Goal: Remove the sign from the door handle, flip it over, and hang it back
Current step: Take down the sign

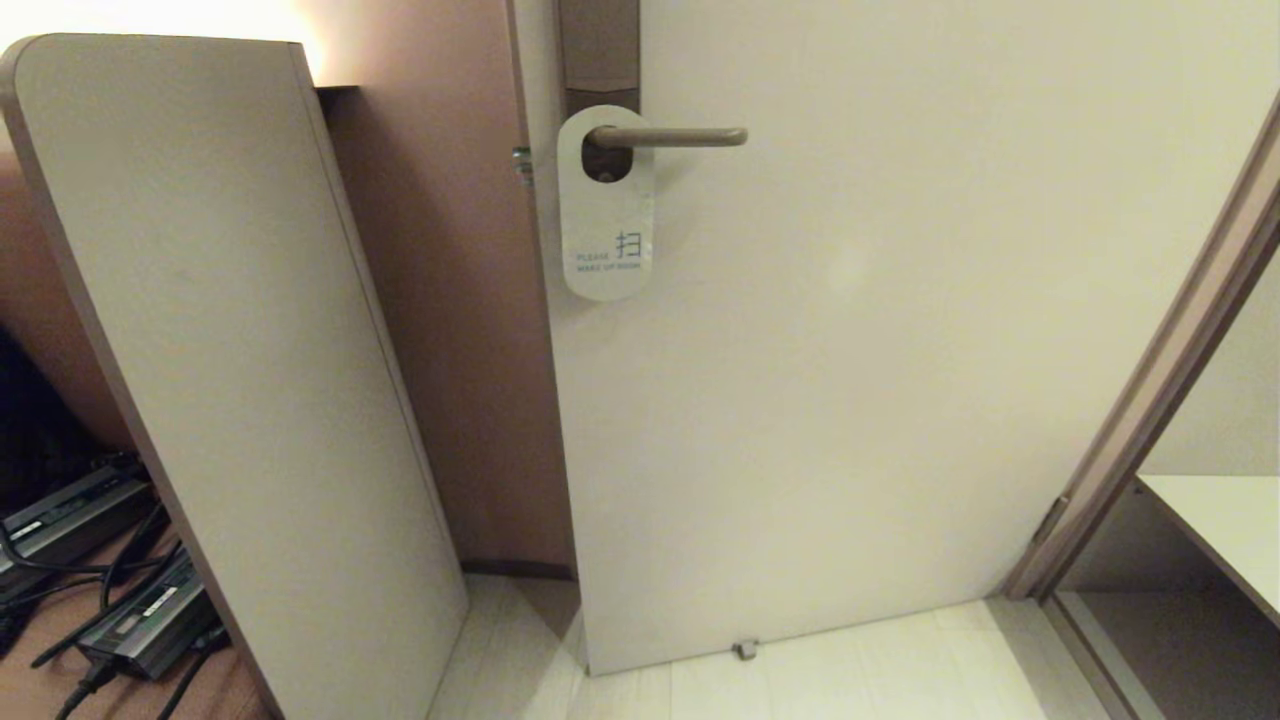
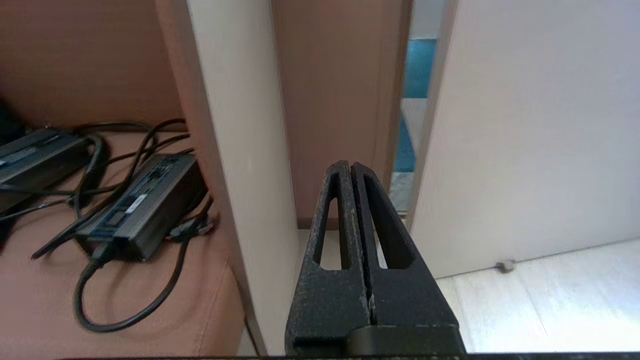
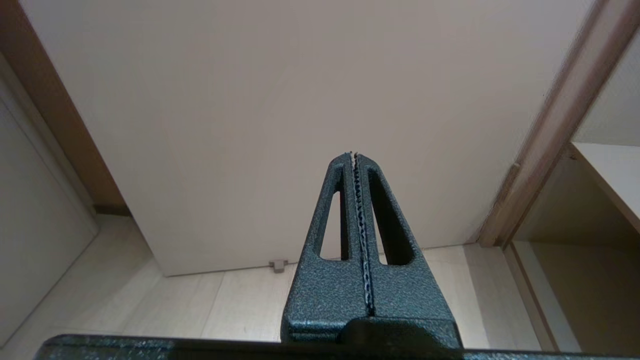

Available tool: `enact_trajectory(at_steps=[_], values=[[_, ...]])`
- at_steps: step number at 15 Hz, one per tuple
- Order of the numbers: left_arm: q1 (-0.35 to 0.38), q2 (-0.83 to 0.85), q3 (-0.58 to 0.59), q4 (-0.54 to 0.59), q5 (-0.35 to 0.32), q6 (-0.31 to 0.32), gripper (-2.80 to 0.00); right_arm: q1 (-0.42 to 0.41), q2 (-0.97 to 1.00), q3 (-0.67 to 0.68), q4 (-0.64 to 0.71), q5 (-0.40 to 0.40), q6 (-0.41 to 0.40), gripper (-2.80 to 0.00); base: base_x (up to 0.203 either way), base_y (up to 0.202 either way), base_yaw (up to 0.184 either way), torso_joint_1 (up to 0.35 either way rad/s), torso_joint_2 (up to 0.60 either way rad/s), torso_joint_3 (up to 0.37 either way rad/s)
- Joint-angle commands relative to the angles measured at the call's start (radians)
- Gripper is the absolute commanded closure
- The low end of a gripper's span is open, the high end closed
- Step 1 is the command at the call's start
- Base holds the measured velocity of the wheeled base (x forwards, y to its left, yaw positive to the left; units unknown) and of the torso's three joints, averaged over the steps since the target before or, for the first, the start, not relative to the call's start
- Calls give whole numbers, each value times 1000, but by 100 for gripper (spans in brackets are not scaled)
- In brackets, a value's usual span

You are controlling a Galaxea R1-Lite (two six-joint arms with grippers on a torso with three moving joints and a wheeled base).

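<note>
White face out, the sign (image 1: 606,205) hanging by its oval hole on the door handle (image 1: 668,137), untouched. Left gripper (image 2: 351,167) low near the panel and door edge, fingers pressed together, empty; right gripper (image 3: 354,157) likewise closed, facing the door's lower part. Everything left: lift off, flip, rehang.

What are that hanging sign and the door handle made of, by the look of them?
The sign looks like thin stiff card or plastic: flat, pale, with a faint sheen and printed lettering; which of the two I cannot tell. The door handle looks like metal with a matt grey-bronze finish: a slim, smooth round bar with a soft highlight along it, matching the plate above it.
</note>
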Motion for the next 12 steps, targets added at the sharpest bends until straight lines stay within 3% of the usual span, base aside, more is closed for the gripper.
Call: enact_trajectory(at_steps=[1,12], values=[[-1,0,0,1,0,0,0,0,1,0,0,0,0,0,0,0,0,0,0,0],[-1,0,0,-1,0,6,0,0,1,0,0,-1,0,0,0,0,0,0,0,0]])
